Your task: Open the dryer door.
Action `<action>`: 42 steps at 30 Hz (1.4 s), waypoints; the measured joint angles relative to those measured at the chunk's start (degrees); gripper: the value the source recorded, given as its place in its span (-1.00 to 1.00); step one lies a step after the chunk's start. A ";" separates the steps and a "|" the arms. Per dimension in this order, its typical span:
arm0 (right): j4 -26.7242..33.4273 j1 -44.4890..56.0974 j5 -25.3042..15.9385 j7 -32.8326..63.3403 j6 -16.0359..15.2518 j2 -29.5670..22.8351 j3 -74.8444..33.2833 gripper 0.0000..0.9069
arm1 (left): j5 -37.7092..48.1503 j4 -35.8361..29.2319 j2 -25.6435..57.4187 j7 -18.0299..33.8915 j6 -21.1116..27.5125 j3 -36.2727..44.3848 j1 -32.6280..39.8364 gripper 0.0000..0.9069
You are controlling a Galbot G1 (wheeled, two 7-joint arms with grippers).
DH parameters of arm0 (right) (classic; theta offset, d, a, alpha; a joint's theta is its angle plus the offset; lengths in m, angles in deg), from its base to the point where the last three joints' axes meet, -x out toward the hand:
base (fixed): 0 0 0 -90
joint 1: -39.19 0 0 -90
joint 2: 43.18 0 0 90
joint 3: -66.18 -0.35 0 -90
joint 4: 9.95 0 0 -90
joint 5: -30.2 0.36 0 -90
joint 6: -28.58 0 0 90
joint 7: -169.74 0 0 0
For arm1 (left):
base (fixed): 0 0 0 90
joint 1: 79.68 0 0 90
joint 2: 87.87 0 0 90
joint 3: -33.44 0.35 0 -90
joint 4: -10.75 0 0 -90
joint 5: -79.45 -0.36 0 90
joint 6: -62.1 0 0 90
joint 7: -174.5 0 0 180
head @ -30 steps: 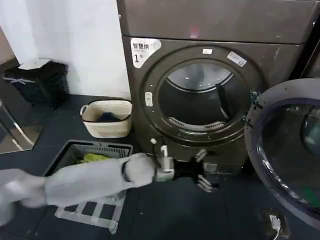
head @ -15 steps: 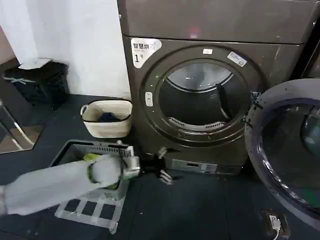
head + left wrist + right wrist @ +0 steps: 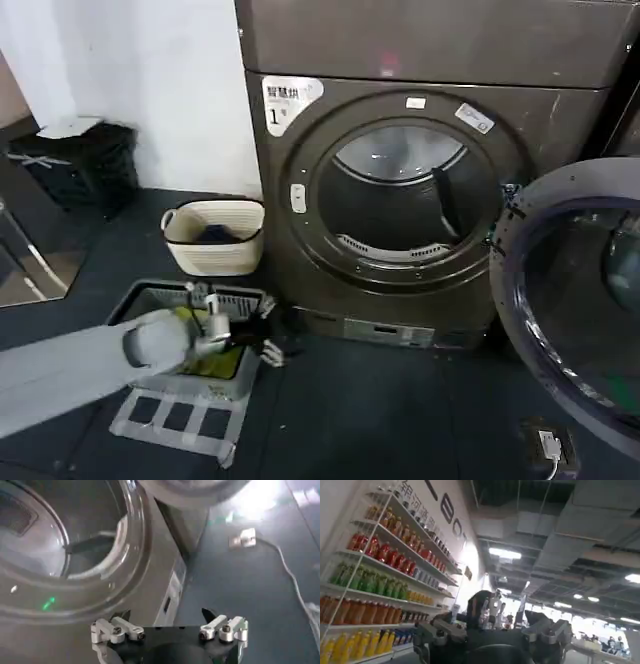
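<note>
The dark grey-brown dryer [image 3: 400,70] carries a white "1" sticker [image 3: 288,100]. The dryer door [image 3: 570,300], chrome ring around dark glass, stands swung wide open at the right, and the drum opening [image 3: 405,200] is bare. My left gripper [image 3: 270,340] hovers low at the left of the machine's base, over the edge of a grey crate, open and holding nothing. In the left wrist view the left gripper [image 3: 167,617] faces the dryer's front ring [image 3: 130,545] from a distance. The right gripper [image 3: 490,625] is raised toward the ceiling, open and empty.
A cream basket [image 3: 213,235] sits by the white wall. A grey crate [image 3: 150,300] with yellow-green cloth lies on a floor mat. A black bin [image 3: 75,165] stands at the far left. A plug and cable [image 3: 548,445] lie on the dark floor at the right.
My left arm has drawn back leftward, from in front of the dryer's base to over the grey crate. The door has stayed open.
</note>
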 joint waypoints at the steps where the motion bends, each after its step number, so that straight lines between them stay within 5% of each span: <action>1: -0.07 -0.03 0.00 0.00 0.00 -0.04 0.05 1.00 | -0.95 0.34 0.55 -0.71 -0.31 0.23 0.16 1.00; 13: -0.37 -0.51 0.04 -0.15 0.00 -0.27 1.09 1.00 | -4.92 9.14 1.97 -10.43 -4.82 1.73 3.39 1.00; 29: 0.15 -0.20 0.10 -0.31 0.38 0.27 1.27 1.00 | -11.48 28.55 -4.27 -24.80 -15.35 2.89 10.32 1.00; 42: 0.69 0.07 0.21 -0.59 0.67 0.64 1.18 1.00 | -15.02 33.65 -4.64 -26.44 -17.97 3.63 11.42 1.00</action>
